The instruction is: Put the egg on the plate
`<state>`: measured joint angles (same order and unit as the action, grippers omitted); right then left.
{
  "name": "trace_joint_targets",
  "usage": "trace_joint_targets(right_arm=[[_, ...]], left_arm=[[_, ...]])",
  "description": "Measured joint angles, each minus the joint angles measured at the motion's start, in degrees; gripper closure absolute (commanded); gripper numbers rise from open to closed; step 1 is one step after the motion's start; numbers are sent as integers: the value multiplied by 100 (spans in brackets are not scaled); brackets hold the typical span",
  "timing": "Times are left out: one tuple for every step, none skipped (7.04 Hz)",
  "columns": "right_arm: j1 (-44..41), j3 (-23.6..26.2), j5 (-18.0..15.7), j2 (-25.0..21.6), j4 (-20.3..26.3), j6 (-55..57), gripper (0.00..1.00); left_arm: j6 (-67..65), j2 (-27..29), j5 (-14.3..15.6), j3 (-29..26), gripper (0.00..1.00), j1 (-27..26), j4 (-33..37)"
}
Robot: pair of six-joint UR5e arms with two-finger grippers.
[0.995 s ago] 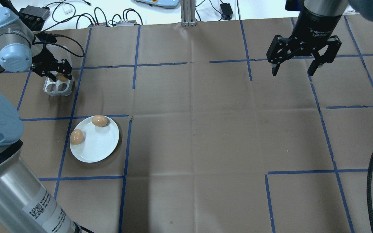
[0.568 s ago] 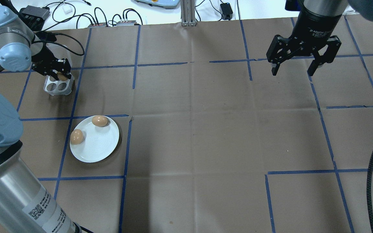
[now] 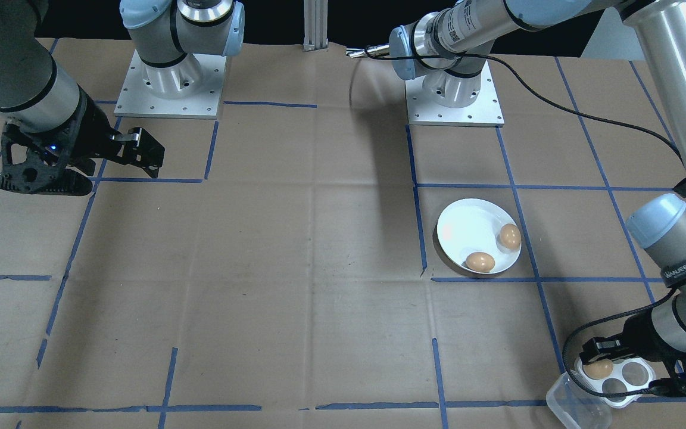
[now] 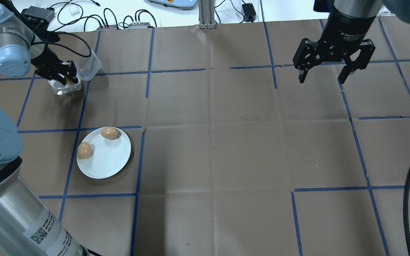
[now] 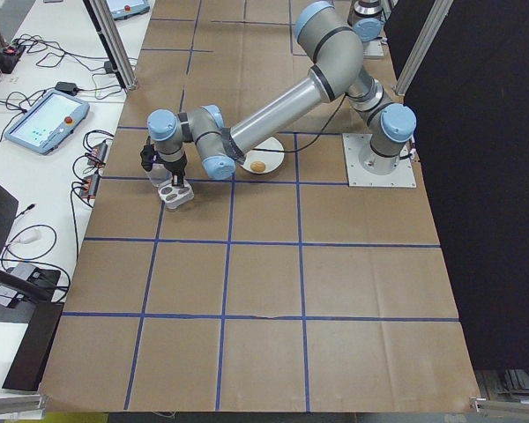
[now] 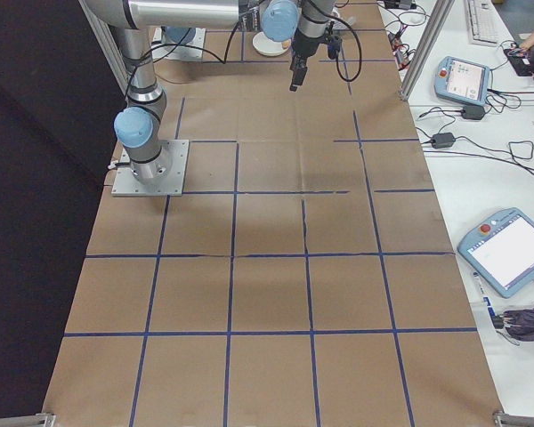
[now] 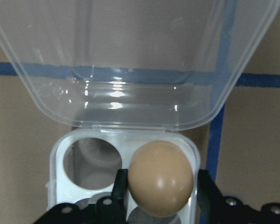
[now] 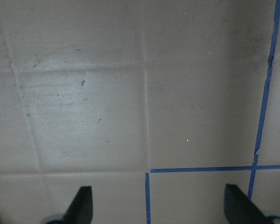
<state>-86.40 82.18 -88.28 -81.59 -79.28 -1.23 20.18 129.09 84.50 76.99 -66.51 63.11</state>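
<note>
Left claw [image 7: 161, 196] stands over the white plastic egg tray [image 7: 65, 154], its two dark fingers [image 7: 117, 186] on either side of a brown egg [image 7: 160, 178] that sits in the tray's right-hand hole as the wrist camera sees it; the fingers look closed against the egg, though actual contact is hard to confirm. Next to that egg one hole is bare, and the tray's transparent lid [image 7: 130, 60] stands open behind it. Seen from overhead, the white plate [image 4: 107, 160] lies well apart from the tray, nearer the robot, with two brown eggs on it: one egg [image 4: 109, 133] at the far rim, another [image 4: 84, 150] at the left rim. Right claw [image 4: 334, 71] hangs wide open with nothing in it, far across the surface [image 4: 226, 142], which is covered in brown paper marked into squares by blue tape [image 4: 148, 53]. Beyond its far edge run cables [image 4: 80, 14] on a white bench. From overhead the left claw hides most of the tray, and the near holes are cut off in the wrist camera's view
</note>
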Motion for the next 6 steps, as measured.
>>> trace_joint_targets(right_arm=[[0, 0, 1, 0, 0, 0, 0], [0, 0, 1, -1, 0, 0, 0], [0, 0, -3, 0, 0, 0, 0], [0, 0, -3, 1, 0, 0, 0], [0, 0, 1, 2, 0, 0, 0], [0, 0, 1, 1, 0, 0, 0]], left_arm=[[2, -7, -34, -9, 94, 1, 0], [3, -19, -54, -11, 94, 8, 0], [7, -50, -83, 13, 94, 19, 0], [17, -109, -139, 63, 94, 41, 2], [32, -196, -177, 103, 94, 74, 11], [55, -305, -191, 159, 94, 121, 22]])
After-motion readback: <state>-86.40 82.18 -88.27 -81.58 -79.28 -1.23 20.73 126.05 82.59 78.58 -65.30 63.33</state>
